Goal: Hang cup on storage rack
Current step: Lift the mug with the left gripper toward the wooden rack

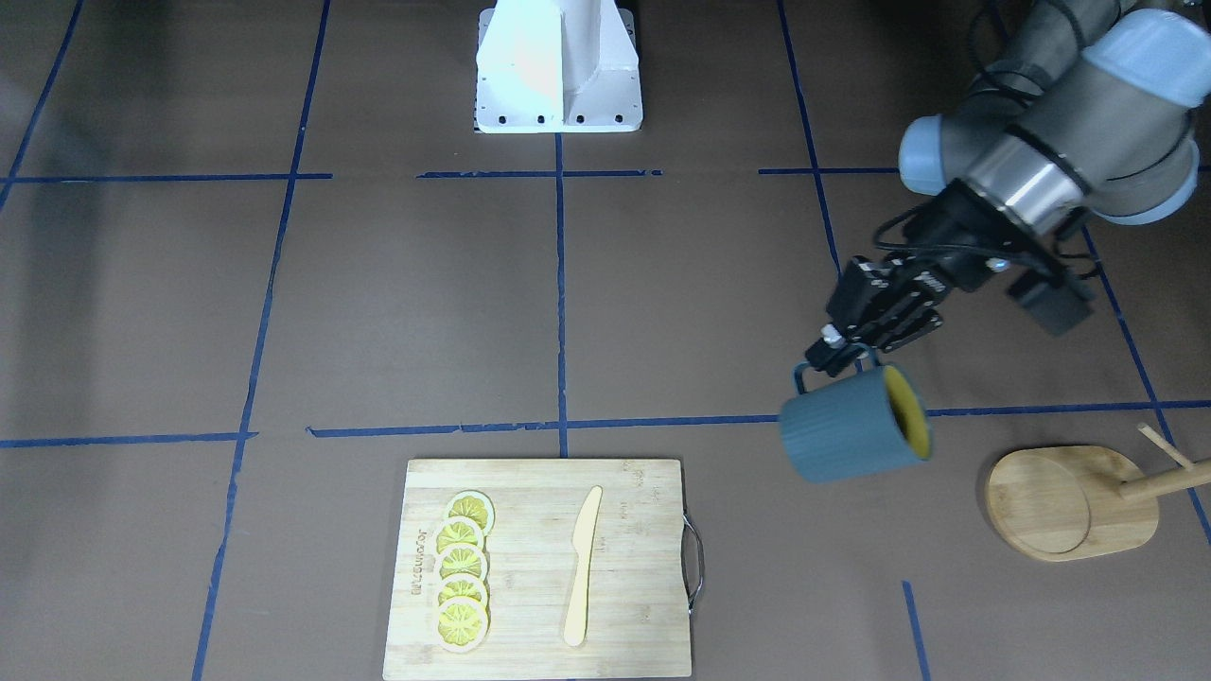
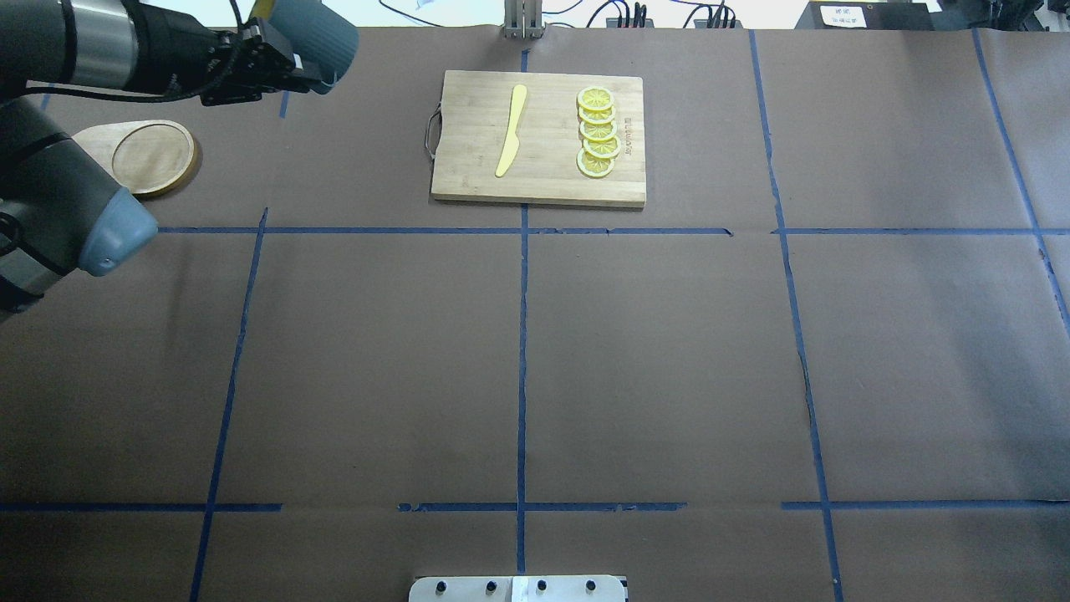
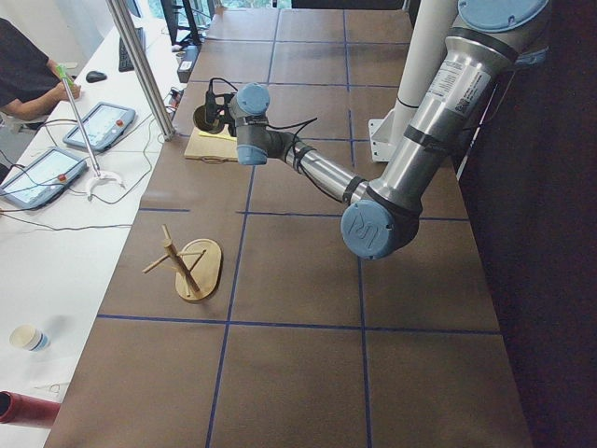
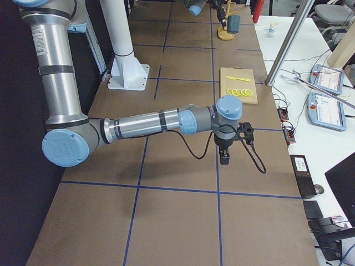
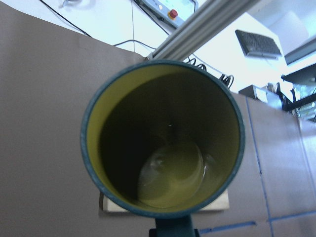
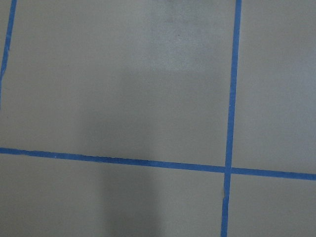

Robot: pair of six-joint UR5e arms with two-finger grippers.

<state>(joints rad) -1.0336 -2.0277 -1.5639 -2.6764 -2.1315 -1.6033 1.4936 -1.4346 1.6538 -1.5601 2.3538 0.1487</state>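
Note:
The dark grey-blue ribbed cup with a yellow inside hangs on its side in the air. My left gripper is shut on its squared handle. The cup's mouth faces the storage rack, a small bamboo oval base with a slanted post, a short way beside it. In the overhead view the cup is at the upper left, to the right of the rack base. The left wrist view looks straight into the cup. My right gripper shows only in the exterior right view, pointing down over the table; I cannot tell its state.
A rectangular bamboo cutting board holds several lemon slices and a yellow knife, at the table's far middle. Blue tape lines cross the brown table. Operators' desks with tablets lie past the far edge.

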